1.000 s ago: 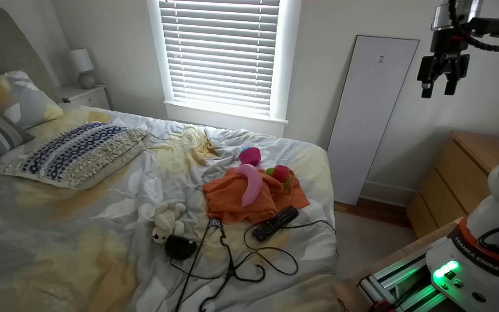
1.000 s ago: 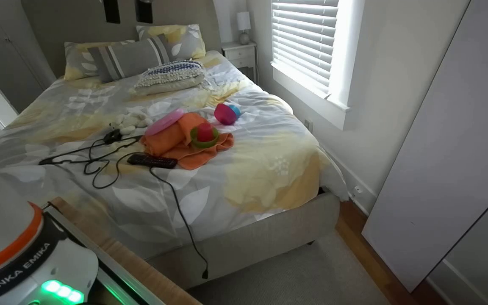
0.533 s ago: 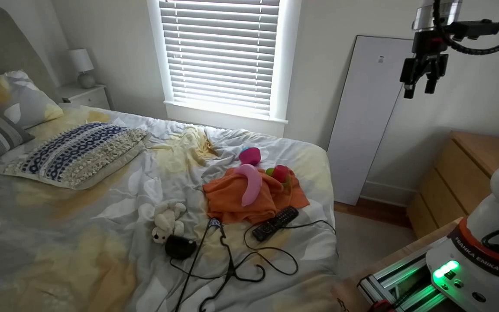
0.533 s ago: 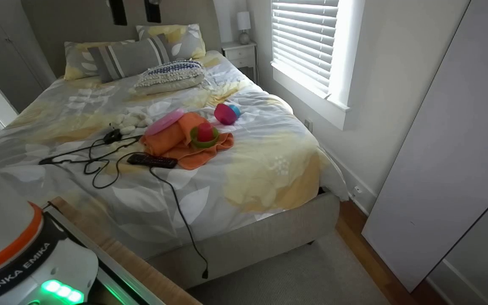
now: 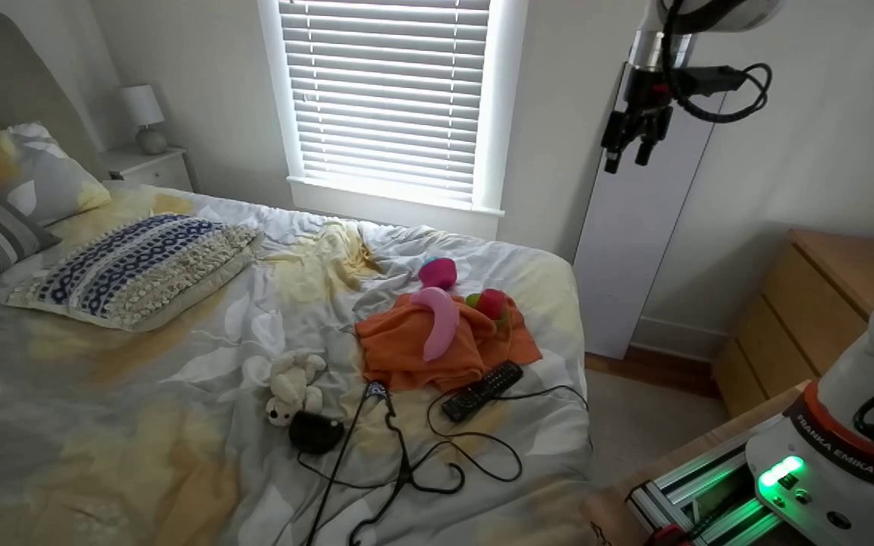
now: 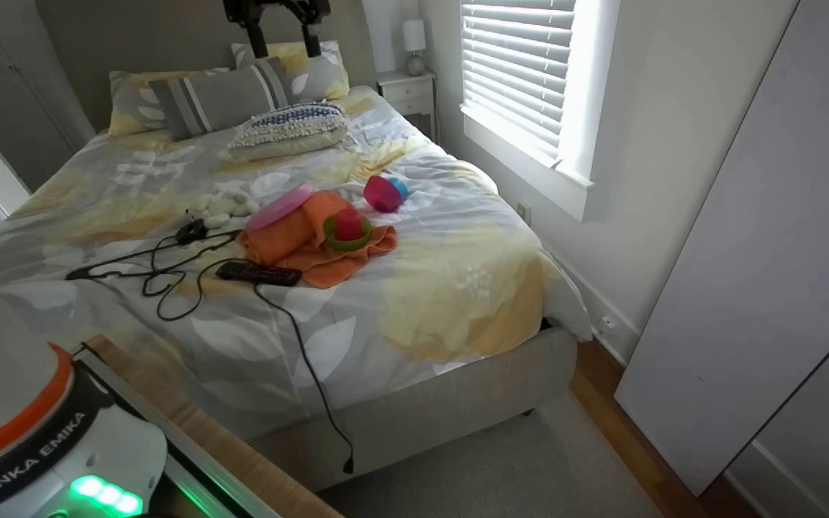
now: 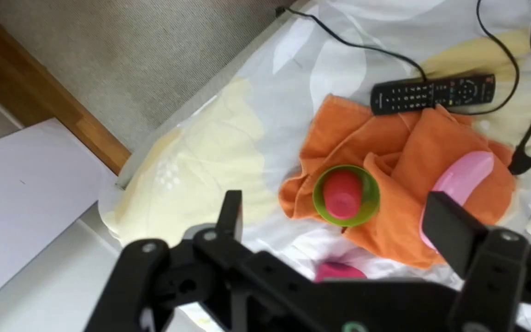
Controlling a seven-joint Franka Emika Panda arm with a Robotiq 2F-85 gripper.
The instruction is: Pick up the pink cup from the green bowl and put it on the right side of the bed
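Observation:
The small pink cup point(image 7: 342, 193) sits inside the light green bowl point(image 7: 371, 196), which rests on an orange cloth on the bed point(image 7: 219, 161). Cup point(image 5: 492, 303) and bowl point(image 5: 473, 300) also show in an exterior view, the bowl partly hidden there. In an exterior view the cup point(image 6: 348, 224) stands bottom-up in the bowl point(image 6: 346, 246). My gripper point(image 5: 627, 161) is open and empty, high above the bed's foot end. It also shows at the top of an exterior view point(image 6: 286, 52). In the wrist view, cup and bowl lie between the fingers point(image 7: 334, 198), well below them.
A pale pink banana-shaped thing point(image 5: 441, 326) lies on the orange cloth point(image 5: 399, 345). A magenta rounded thing with a blue part point(image 6: 383, 194) lies beside the cloth. A remote point(image 7: 431, 94), a black hanger point(image 5: 404, 470), a cord and a plush toy point(image 5: 297, 387) lie nearby.
My gripper has moved away from the robot's base toward the bed and the cup, still high and open. The things on the bed have not moved.

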